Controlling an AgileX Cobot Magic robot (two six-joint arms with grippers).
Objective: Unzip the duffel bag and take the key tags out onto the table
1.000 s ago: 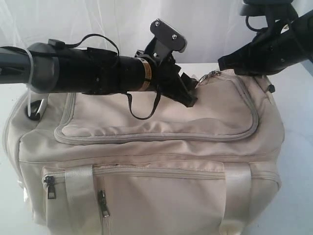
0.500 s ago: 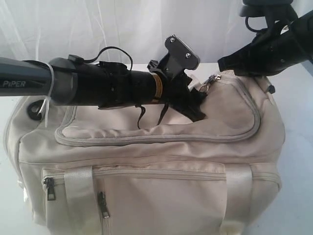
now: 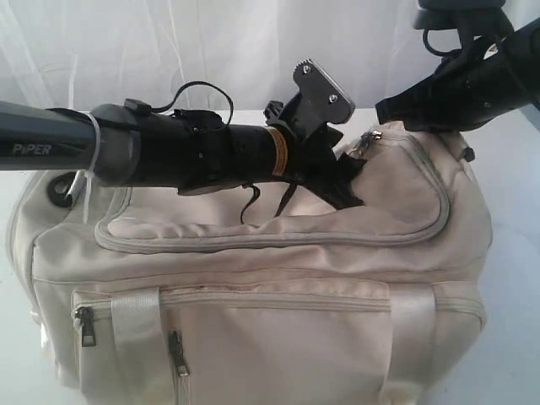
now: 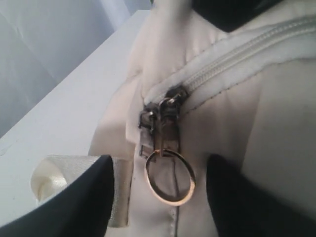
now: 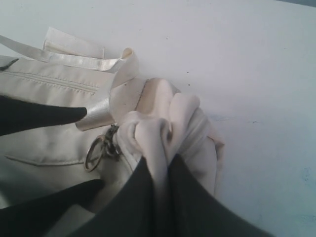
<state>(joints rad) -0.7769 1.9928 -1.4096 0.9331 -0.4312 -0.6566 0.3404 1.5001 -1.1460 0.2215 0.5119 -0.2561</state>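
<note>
Your left end effector [image 4: 159, 165] is spread astride the zipper ring pull [image 4: 169, 202] atop the duffel bag [image 3: 253, 329]; your right end effector [image 5: 157, 173] is clamped on a fold of its fabric. The bag sits on the counter [image 5: 237, 59].

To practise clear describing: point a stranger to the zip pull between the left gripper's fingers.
Find the cream duffel. Follow its top flap's zip to the far right corner, at the left gripper. That pull alone carries a round ring; the front pulls are plain tabs.
</note>
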